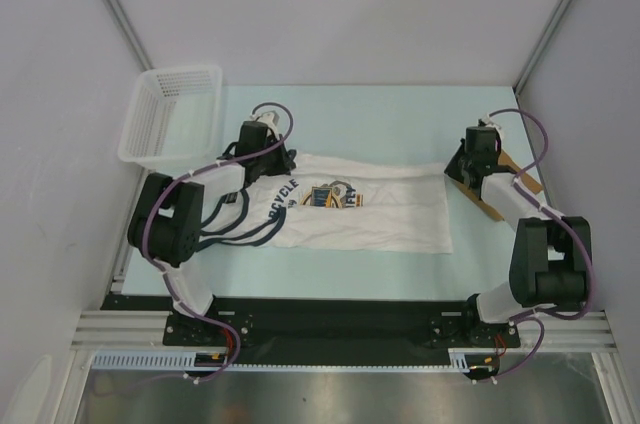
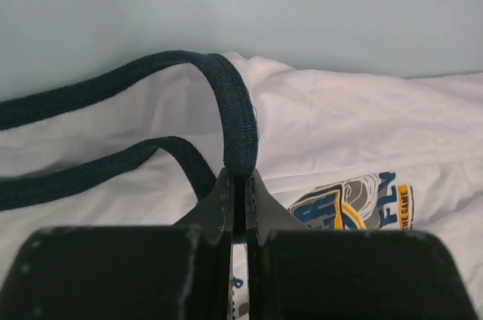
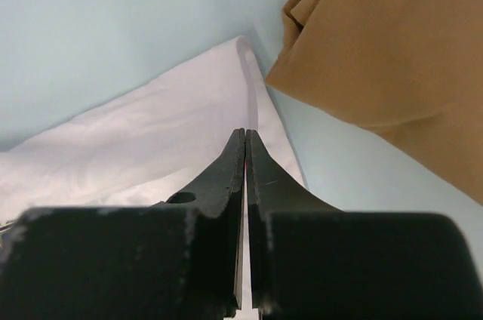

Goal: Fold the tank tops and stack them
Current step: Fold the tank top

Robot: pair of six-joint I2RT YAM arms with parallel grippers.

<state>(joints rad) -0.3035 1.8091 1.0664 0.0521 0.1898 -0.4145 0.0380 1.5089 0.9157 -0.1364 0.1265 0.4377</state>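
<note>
Left gripper (image 2: 238,176) pinches the white tank top's (image 2: 339,116) navy strap (image 2: 235,116), right gripper (image 3: 246,133) presses together, seemingly on its hem: folding looks barely begun, tan tank top (image 3: 392,48) beside, nothing stacked.

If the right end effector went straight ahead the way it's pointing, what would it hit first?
Most likely the white tank top: its corner lies directly ahead of the shut right end effector, perhaps already touching. The tan tank top sits off to the right.
</note>
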